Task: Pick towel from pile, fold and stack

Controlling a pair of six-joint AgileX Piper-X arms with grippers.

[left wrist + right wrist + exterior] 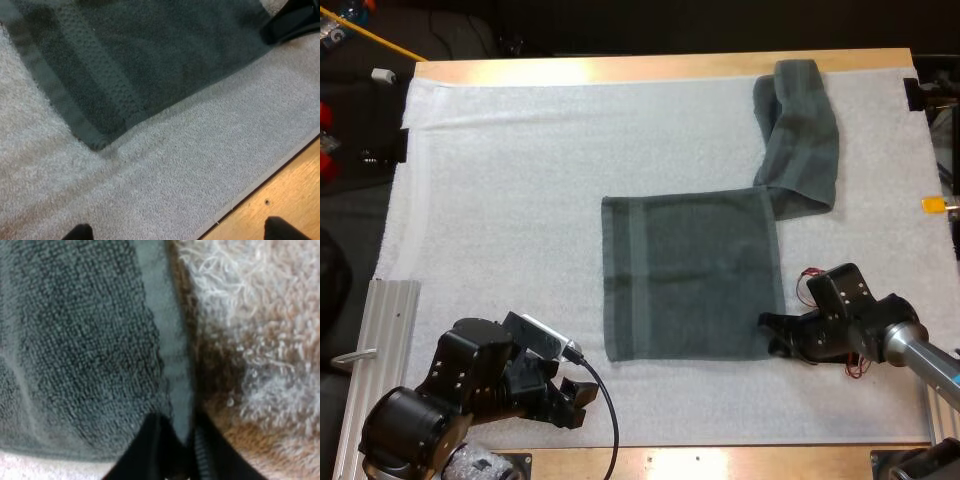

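There are two dark grey-green terry towels here. One flat towel is spread as a rough square in the middle of the mat. One crumpled towel lies as a long rumpled band toward the far right, its near end touching the flat towel's far right corner. There are also two black two-fingered grippers. The right gripper is down at the flat towel's near right corner. Its wrist view shows the fingers pinched narrowly on the paler hem, with the flat towel on one side and fuzzy mat on the other. The left gripper hangs over bare mat, just short of the flat towel's near left corner. Its fingertips stand wide apart and hold nothing. The left wrist view also catches the right gripper at the towel's other near corner. Under it all is one white fleecy mat covering a light wooden table, whose bare edge shows along the far and near sides. A ribbed silver metal rail runs along the table's left side.
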